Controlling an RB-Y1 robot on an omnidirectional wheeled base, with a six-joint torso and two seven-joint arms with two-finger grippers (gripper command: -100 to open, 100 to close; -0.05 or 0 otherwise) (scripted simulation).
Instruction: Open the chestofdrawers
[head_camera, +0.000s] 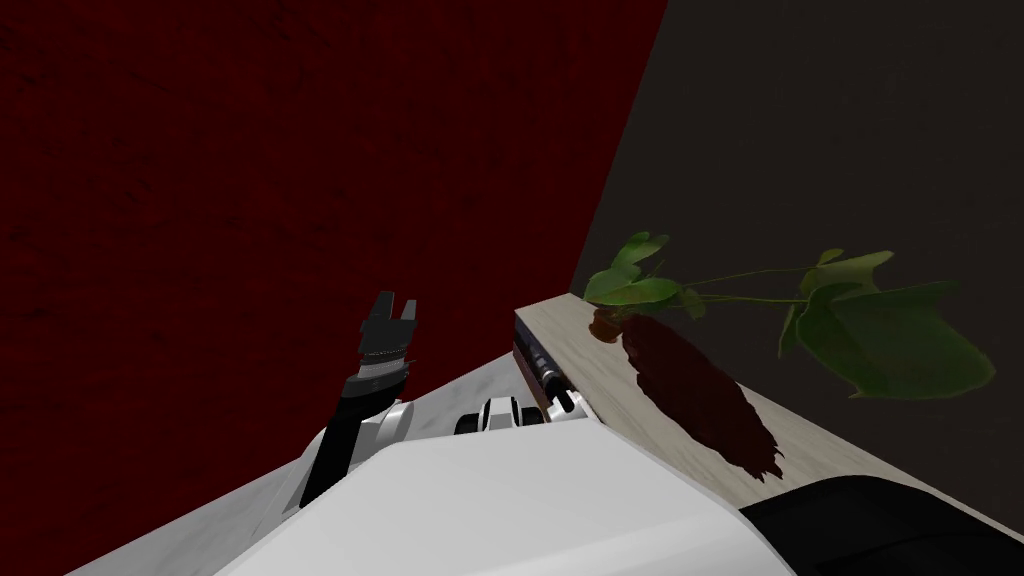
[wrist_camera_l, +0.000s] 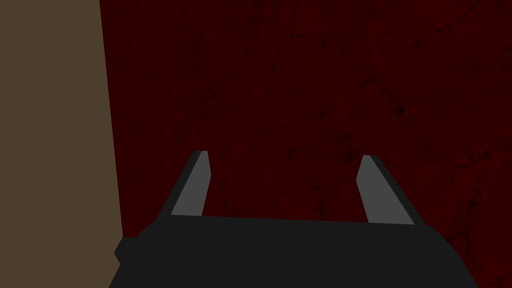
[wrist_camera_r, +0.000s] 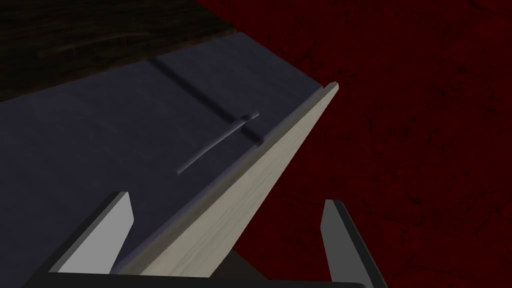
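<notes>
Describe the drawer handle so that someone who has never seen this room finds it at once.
Find the dark red wall; beside it stands the chest of drawers with a pale top. On its dark blue-grey front, near that top, is the handle: a thin, slightly curved bar, the only raised part, by a straight groove.

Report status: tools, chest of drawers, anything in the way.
Left tool open, raised, idle. Right tool open at top edge of chest of drawers; handle not gripped. Potted plant lies on top, clear of handle.
</notes>
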